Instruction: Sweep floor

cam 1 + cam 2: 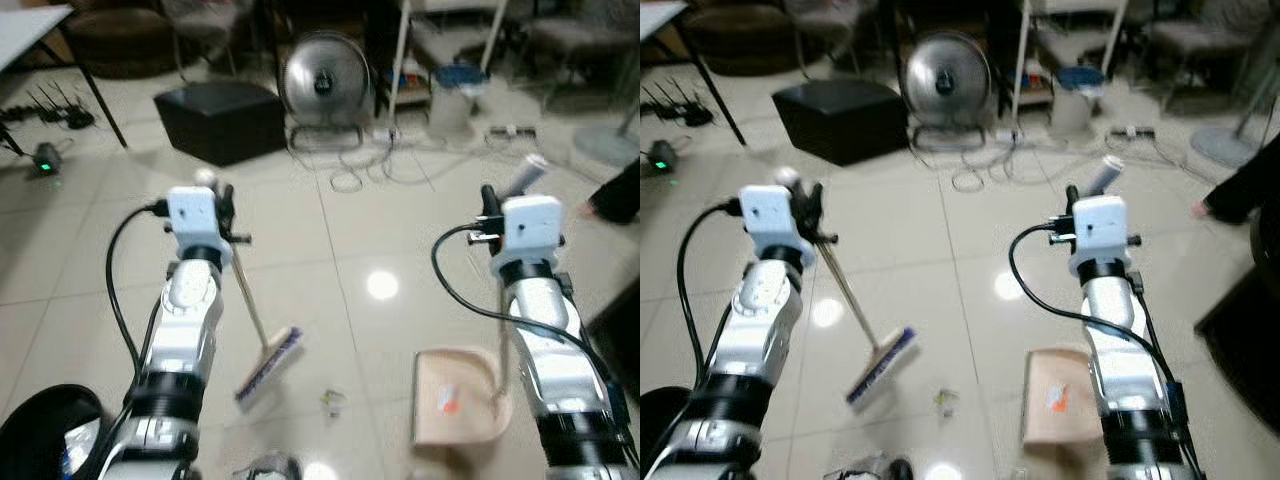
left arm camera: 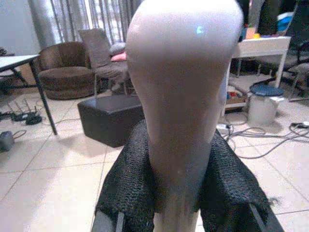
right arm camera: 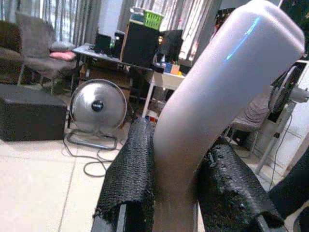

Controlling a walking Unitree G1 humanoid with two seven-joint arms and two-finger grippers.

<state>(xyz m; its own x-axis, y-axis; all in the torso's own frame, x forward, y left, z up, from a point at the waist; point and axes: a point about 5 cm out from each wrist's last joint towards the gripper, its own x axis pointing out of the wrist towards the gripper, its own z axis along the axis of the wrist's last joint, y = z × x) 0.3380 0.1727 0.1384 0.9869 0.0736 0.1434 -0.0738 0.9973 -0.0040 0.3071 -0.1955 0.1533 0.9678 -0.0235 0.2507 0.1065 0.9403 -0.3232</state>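
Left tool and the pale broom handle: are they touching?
Touching. In the left wrist view, the left tool has both black mesh-covered fingers pressed against the pale broom handle, with no gap on either side.

The floor (image 1: 370, 230) was glossy pale tile, smooth enough to throw back a bright lamp glare just ahead of the dustpan (image 1: 455, 398). That dustpan looked like matt beige plastic. Its handle (image 3: 217, 92) was smooth, glossy pale plastic, pinched between the right gripper (image 3: 186, 179) fingers (image 3: 130, 169), which wore a rough black mesh-like cloth. The broom handle (image 2: 186, 92) had the same smooth sheen, held between the left gripper (image 2: 181, 193) fingers (image 2: 128, 183) of equal coarse black weave. Beyond the dustpan, the fan (image 1: 324, 78) showed shiny metal, and the black box (image 1: 222, 120) beside it looked matt. Both arms (image 1: 185, 330) were smooth silver with a soft gloss
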